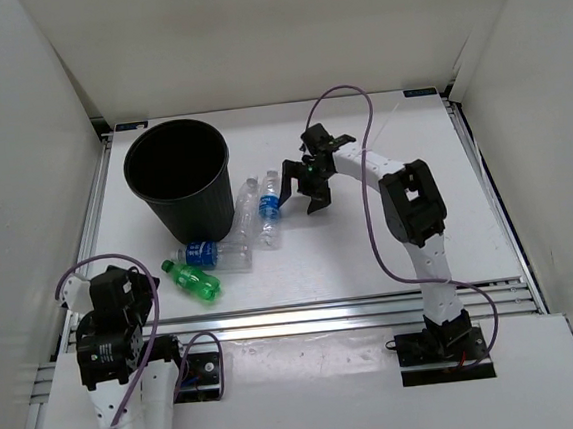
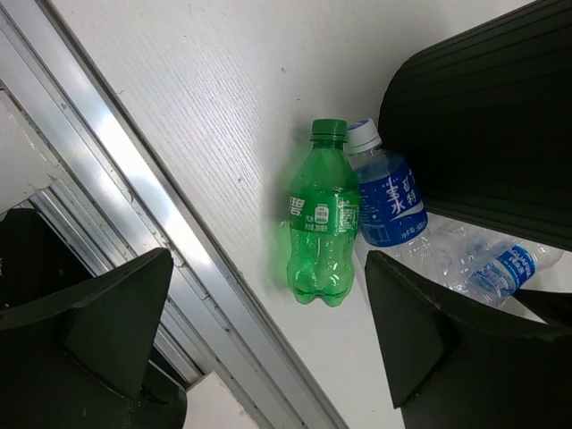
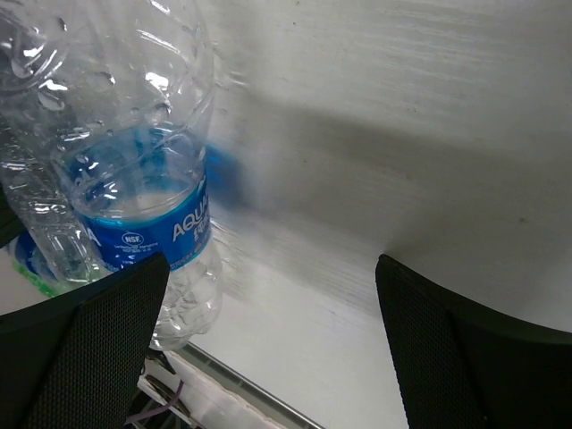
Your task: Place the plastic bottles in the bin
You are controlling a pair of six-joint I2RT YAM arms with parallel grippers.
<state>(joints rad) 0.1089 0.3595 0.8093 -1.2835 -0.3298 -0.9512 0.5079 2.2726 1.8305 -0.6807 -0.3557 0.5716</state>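
We are looking down on a white tabletop with a fine brushed grain, boxed in by plain white walls on the left, the far side and the right. Aluminium rails run along the near edge and up both sides, and purple cables loop off the arms. The bin stands upright at the far left of the tabletop, its dark mouth open to us, and all four bottles lie outside it, clustered on its right and near sides. The plain clear bottle lies just beside the bin's wall, and the far blue-label bottle lies right alongside it, both caps pointing toward the far wall. Nearer to us, the near blue-label bottle lies crosswise below the bin, with the green bottle just in front of it. The right arm reaches in from the right, and the right gripper hangs close beside the far blue-label bottle, jaws spread wide and holding nothing. Its wrist view shows that bottle filling the upper left, over by one finger, with bare white tabletop between the fingers. The left arm sits folded at the near left corner. The left gripper is likewise wide open and empty. Its camera looks at the green bottle and the near blue-label bottle lying side by side, with the bin's ribbed wall behind them.
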